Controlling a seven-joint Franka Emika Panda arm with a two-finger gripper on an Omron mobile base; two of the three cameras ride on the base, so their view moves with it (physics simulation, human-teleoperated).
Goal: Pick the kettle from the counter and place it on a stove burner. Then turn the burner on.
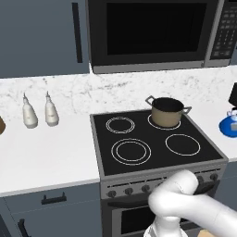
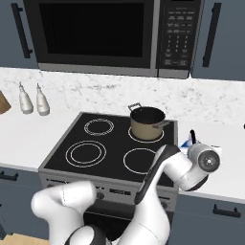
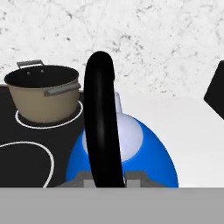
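The blue kettle with its pale lid sits just right of the cooktop's edge, over the white counter. My gripper is shut on the kettle's black arched handle, which stands between the fingertips. Whether the kettle rests on the counter or hangs just above it cannot be told. In the left base view the kettle is at the far right edge. In the right base view the kettle peeks out behind my white wrist. The largest double-ring stove burner lies front left and is bare.
A tan pot occupies the back right burner, close to the kettle. A black object stands on the counter to the right. Two white bottles stand left of the stove. Knobs line the stove front.
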